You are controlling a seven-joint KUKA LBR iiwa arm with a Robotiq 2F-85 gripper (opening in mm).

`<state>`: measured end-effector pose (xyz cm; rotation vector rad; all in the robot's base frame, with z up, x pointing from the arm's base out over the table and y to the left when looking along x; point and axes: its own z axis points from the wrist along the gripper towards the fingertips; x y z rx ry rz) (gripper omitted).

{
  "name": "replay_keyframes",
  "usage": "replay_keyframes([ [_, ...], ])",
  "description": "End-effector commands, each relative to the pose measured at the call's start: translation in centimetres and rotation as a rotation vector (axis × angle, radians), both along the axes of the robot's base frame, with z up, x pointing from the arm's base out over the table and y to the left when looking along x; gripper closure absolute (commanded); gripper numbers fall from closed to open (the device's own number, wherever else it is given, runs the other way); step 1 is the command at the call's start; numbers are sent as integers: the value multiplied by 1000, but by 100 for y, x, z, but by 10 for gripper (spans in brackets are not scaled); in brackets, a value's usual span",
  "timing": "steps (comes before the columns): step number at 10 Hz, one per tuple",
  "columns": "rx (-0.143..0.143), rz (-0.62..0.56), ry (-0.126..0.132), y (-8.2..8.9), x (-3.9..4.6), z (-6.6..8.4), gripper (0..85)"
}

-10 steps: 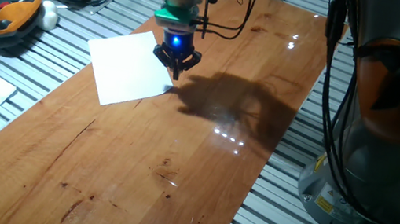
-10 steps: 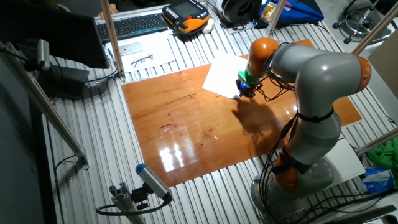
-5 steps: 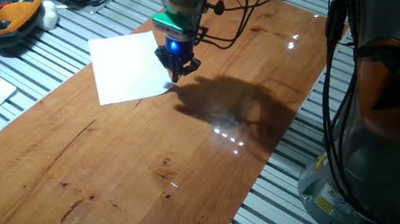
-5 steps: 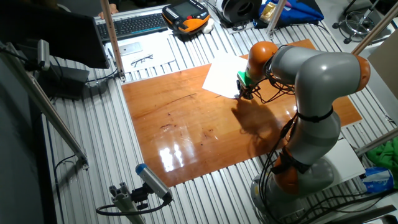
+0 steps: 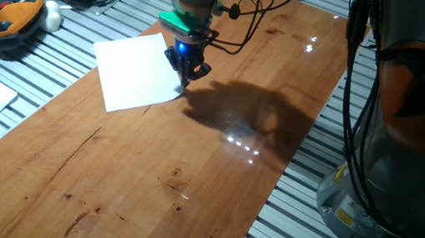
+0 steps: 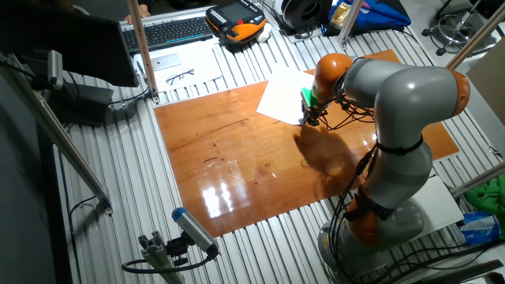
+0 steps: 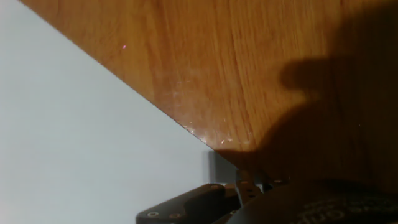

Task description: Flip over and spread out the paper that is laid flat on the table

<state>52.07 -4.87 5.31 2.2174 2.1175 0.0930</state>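
The paper (image 5: 137,72) lies flat, blank side up, in the upper left of the counter (image 5: 187,174), whose lower half is open wood. The hand (image 5: 185,71) has turned almost in place at the sheet's right corner, pointing straight down, fingertips nearly together; whether they pinch paper is unclear.

Keyboard (image 6: 168,31) (beside orange pendant (image 6: 237,21))

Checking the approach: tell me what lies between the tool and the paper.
Nothing visible. In one fixed view the tool hangs right at the paper's near corner, with no object between; the hand view shows only paper edge and bare table.
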Motion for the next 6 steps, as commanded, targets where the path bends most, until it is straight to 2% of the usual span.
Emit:
replay_keyframes([
  [1,1,-193,0,0,1,-14,510],
  [2,1,-194,0,-1,4,-37,510],
  [3,3,-197,-1,0,6,-57,340],
  [6,2,-188,-12,7,6,-75,340],
])
